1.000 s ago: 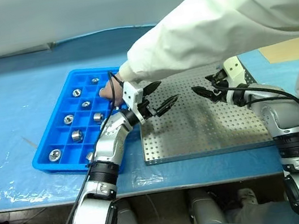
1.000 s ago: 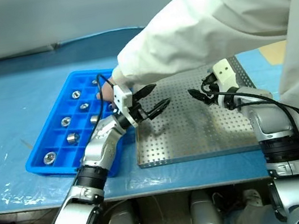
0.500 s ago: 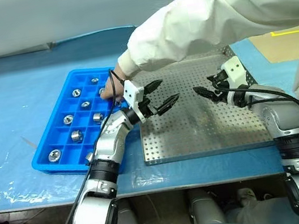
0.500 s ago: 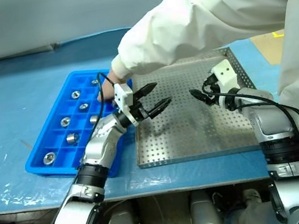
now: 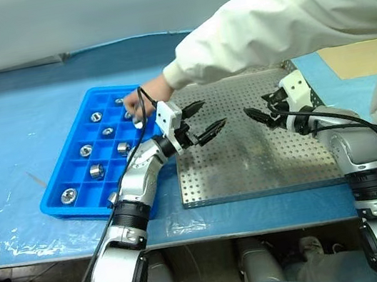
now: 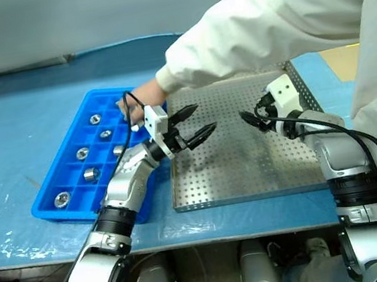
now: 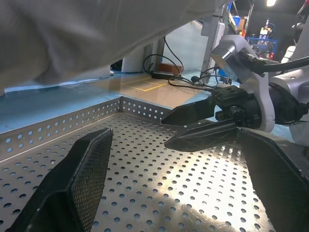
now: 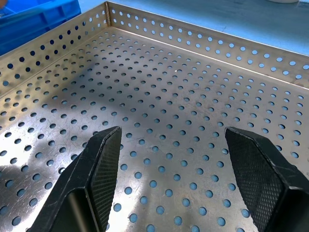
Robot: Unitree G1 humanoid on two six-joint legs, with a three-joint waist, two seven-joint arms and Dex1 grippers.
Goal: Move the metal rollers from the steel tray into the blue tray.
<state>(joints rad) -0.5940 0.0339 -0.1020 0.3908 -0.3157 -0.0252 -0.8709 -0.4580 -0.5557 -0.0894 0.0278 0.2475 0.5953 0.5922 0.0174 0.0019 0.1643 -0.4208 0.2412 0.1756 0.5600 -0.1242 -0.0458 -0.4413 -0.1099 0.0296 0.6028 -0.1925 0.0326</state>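
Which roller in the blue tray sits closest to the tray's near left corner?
The roller alone in the last compartment at the near left corner of the blue tray. Most other rollers lie in cells farther from the robot, toward the person's hand.

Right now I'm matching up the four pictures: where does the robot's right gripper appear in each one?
Left eye view: right gripper right of centre, over the steel tray.
Right eye view: right of centre, over the same tray.
Left wrist view: seen from the front, just above the tray floor.
Right wrist view: its own fingers, open, framing the tray floor.
Shared landmark: the tray's perforated floor.
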